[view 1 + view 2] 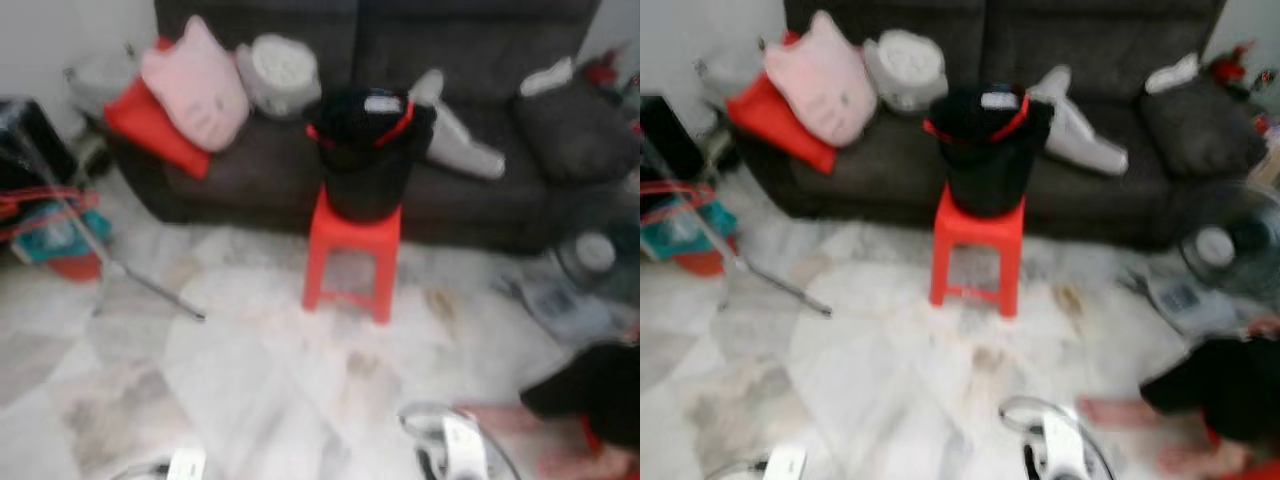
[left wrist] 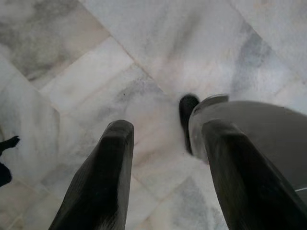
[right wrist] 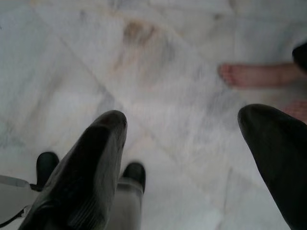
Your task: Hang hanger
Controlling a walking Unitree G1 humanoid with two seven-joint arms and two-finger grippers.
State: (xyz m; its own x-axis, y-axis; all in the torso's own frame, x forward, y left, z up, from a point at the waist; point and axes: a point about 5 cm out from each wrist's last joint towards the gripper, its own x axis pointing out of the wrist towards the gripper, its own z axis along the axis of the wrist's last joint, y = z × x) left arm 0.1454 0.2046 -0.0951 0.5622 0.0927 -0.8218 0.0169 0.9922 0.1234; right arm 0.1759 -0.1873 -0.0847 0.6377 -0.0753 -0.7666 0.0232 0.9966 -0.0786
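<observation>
Pale marble floor [image 1: 250, 380] runs through the room, blurred in both eye views. Nearest, both arms hang low and point at the tiles. The left end effector [image 2: 168, 129] is spread wide with nothing between its fingers. The right end effector [image 3: 184, 117] is spread wider still, also empty, with a person's bare foot [image 3: 249, 74] on the floor beyond it.

Farther ahead, roughly centred and a touch nearer the right arm, stands a red stool [image 1: 352, 240]. It carries a black basket [image 1: 368, 150] with a red strip [image 1: 398, 127] along its rim. That strip may be the hanger, though the blur leaves this uncertain, so its long axis cannot be told. Off to the robot's left a metal rack [image 1: 60, 200] leans, with thin red lines [image 1: 45, 203] across it that could be hangers.

Behind the stool sits a dark sofa [image 1: 250, 170]. Both end effectors are well apart from the basket, so I judge walking forward comes first.
</observation>
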